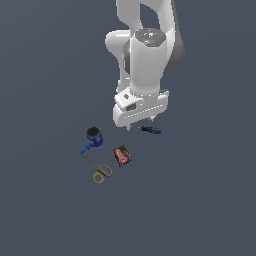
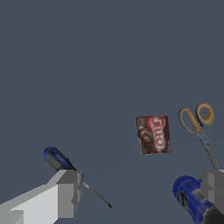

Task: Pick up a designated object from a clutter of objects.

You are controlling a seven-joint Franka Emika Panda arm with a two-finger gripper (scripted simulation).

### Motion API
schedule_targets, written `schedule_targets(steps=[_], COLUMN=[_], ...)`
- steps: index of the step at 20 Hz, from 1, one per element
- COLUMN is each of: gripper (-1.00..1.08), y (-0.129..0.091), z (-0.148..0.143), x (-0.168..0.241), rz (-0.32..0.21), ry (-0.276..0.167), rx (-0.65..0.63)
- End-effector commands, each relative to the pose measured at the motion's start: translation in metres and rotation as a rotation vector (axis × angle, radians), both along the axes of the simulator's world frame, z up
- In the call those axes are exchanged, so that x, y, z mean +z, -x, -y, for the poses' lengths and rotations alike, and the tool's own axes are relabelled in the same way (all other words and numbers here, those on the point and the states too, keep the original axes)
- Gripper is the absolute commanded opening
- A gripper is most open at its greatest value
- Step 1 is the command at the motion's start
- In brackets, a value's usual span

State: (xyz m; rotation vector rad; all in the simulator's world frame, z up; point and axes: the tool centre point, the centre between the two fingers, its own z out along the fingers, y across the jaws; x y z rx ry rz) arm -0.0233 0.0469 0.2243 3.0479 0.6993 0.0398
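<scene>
The designated object, a slim screwdriver (image 1: 151, 130) with a blue-and-black handle, lies flat on the grey floor. My gripper (image 1: 140, 124) hangs just above it, open, with nothing between its fingers. In the wrist view the screwdriver (image 2: 57, 159) runs under one finger (image 2: 68, 192), and its thin shaft comes out on the inner side. The other finger (image 2: 214, 186) is far across, by the blue cup (image 2: 192, 202). The rest of the clutter of objects lies apart from the screwdriver: the blue cup (image 1: 94, 136), the yellow-handled scissors (image 1: 98, 168) and a red-brown box (image 1: 121, 156).
In the wrist view the box (image 2: 153, 134) and the scissors (image 2: 199, 122) lie beyond the finger gap. The white arm (image 1: 145, 55) stands over the screwdriver in the exterior view. Grey floor (image 1: 200, 200) surrounds the items.
</scene>
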Motion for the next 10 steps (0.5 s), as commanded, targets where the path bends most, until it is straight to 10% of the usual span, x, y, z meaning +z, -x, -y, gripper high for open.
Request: schedule_targets(steps=[1, 10], gripper=[1.0, 1.0], y=[0.011, 0.058], z=[-0.005, -0.021], x=[-0.021, -0.089], rz=[-0.003, -0.016], ry=[0.005, 0.013], rx=[0.081, 0.376])
